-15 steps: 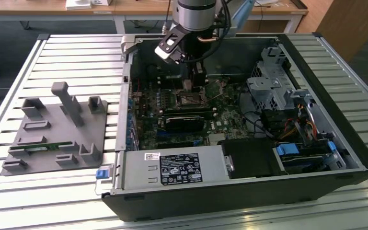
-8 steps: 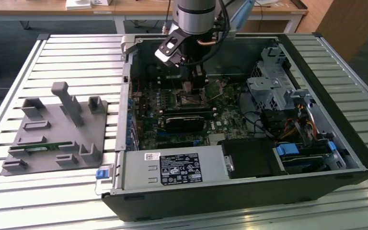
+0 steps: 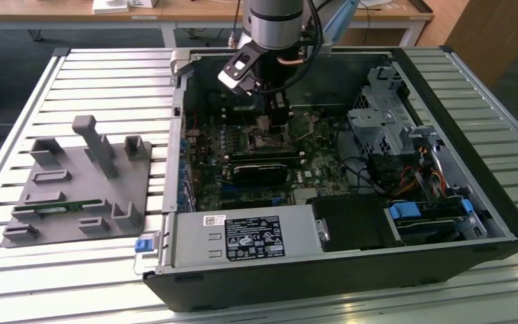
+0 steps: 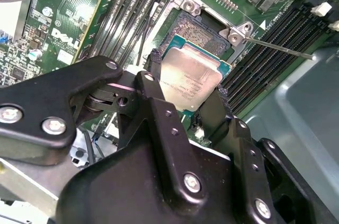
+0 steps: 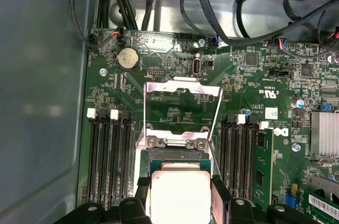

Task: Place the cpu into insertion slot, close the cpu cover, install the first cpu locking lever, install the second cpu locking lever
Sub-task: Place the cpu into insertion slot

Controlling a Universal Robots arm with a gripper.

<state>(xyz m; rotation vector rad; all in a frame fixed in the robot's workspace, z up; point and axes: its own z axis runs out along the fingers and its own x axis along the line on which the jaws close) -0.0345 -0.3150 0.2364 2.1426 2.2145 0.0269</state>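
Observation:
My gripper point(image 3: 275, 116) reaches down into the open computer case over the green motherboard. In both wrist views its black fingers point(image 4: 153, 83) flank the cpu point(image 4: 189, 75), a silvery square chip, and the gripper point(image 4: 188, 90) is shut on its edges. The cpu point(image 5: 177, 192) hangs just over the insertion slot point(image 4: 204, 29), whose dark centre shows past the chip's far edge. The cpu cover point(image 5: 183, 87), a shiny metal frame, is flipped open behind the slot point(image 5: 175, 154). A thin locking lever point(image 4: 278, 47) sticks out beside the socket.
Black memory slots point(image 5: 111, 155) run along both sides of the socket. A black graphics card point(image 3: 259, 169), the power supply point(image 3: 241, 236) and a drive cage point(image 3: 385, 121) crowd the case. Dark cables point(image 5: 212, 17) hang behind the board. A grey fixture plate point(image 3: 79, 182) lies at the exterior view's left.

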